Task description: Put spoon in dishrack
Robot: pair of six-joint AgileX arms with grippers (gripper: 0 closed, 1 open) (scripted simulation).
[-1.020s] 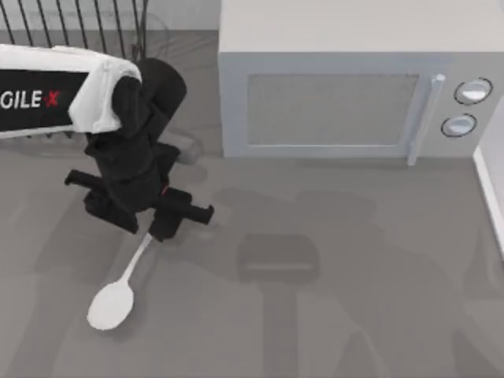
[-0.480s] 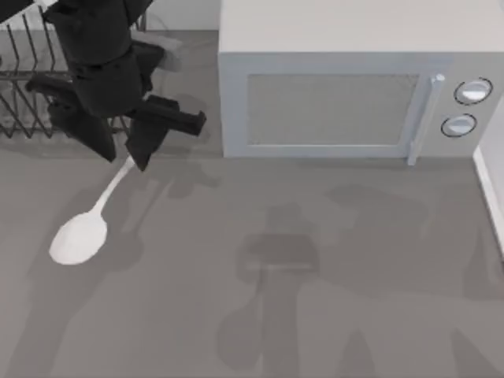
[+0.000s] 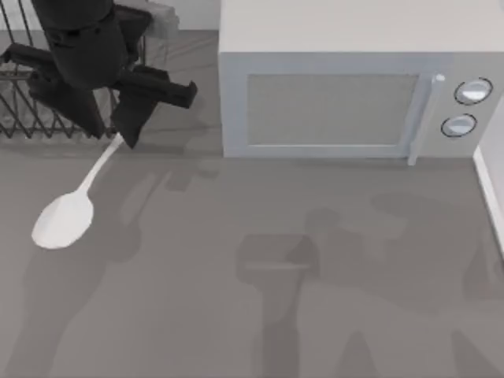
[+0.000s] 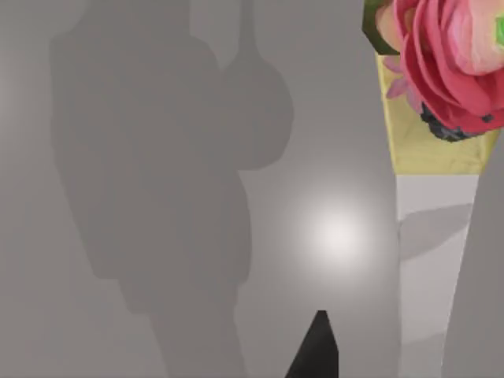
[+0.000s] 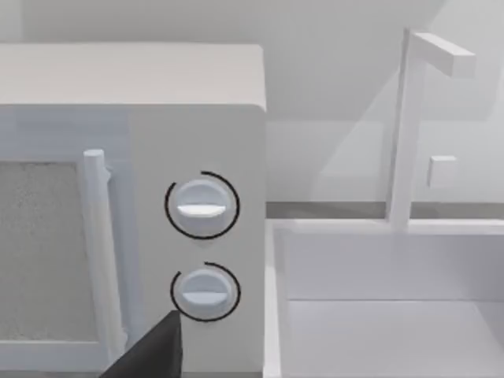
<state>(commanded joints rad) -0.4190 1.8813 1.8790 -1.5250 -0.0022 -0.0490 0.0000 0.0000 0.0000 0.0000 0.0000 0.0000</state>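
Observation:
My left gripper (image 3: 122, 135) is shut on the slim handle of the white spoon (image 3: 63, 220). The spoon hangs slanted toward the front left, its oval bowl lowest, above the grey table. The gripper sits at the front right corner of the black wire dishrack (image 3: 24, 114), which stands at the back left; the arm covers part of the rack. The handle's end is hidden inside the fingers. In the right wrist view a dark fingertip (image 5: 153, 354) of my right gripper points at the microwave's knobs.
A grey microwave (image 3: 331, 102) with two knobs (image 5: 201, 206) stands at the back, right of the rack. A white sink (image 5: 378, 315) with a faucet (image 5: 405, 126) lies beside it. A pink flower (image 4: 445, 55) on a yellow base appears in the left wrist view.
My left gripper has carried the spoon from the table's middle left toward the back left, up to the dishrack's corner. The spoon stayed in its grip.

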